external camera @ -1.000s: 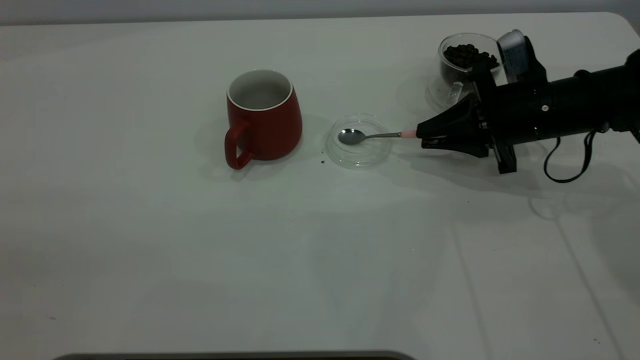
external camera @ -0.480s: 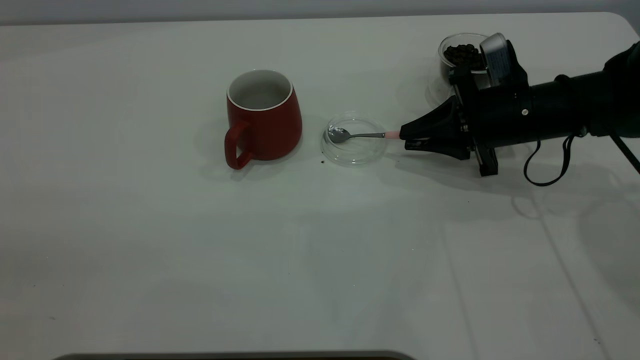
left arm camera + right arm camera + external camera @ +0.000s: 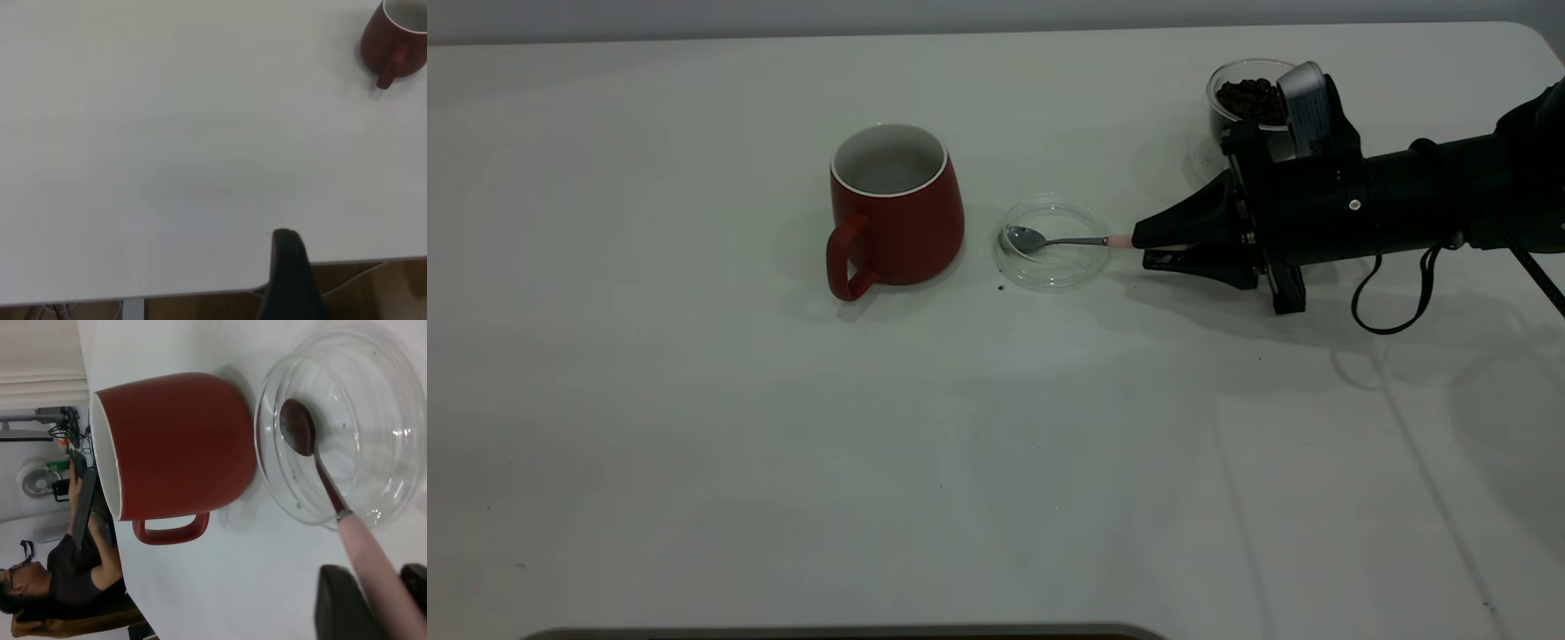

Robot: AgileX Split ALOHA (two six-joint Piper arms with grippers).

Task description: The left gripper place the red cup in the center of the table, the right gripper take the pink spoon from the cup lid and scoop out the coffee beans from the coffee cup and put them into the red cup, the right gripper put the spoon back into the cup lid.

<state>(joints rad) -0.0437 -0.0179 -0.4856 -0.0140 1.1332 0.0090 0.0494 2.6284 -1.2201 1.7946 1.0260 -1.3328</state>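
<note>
- Exterior view, from the left: the glossy red ceramic cup with a white interior (image 3: 896, 206) stands upright near the table's middle, its handle toward the camera.
- Just right of it lies the shallow clear plastic cup lid (image 3: 1053, 244); the pink-handled metal spoon (image 3: 1063, 241) lies across it, bowl on the lid toward the cup, long axis left-right, handle pointing to the right gripper (image 3: 1152, 248).
- Its black fingers (image 3: 347, 608) pinch the pink handle.
- Behind the arm, a clear glass cup of dark coffee beans (image 3: 1249, 96).
- Compared with half a second ago, spoon and gripper sit slightly further left.
- Left gripper's fingers: cannot tell.
</note>
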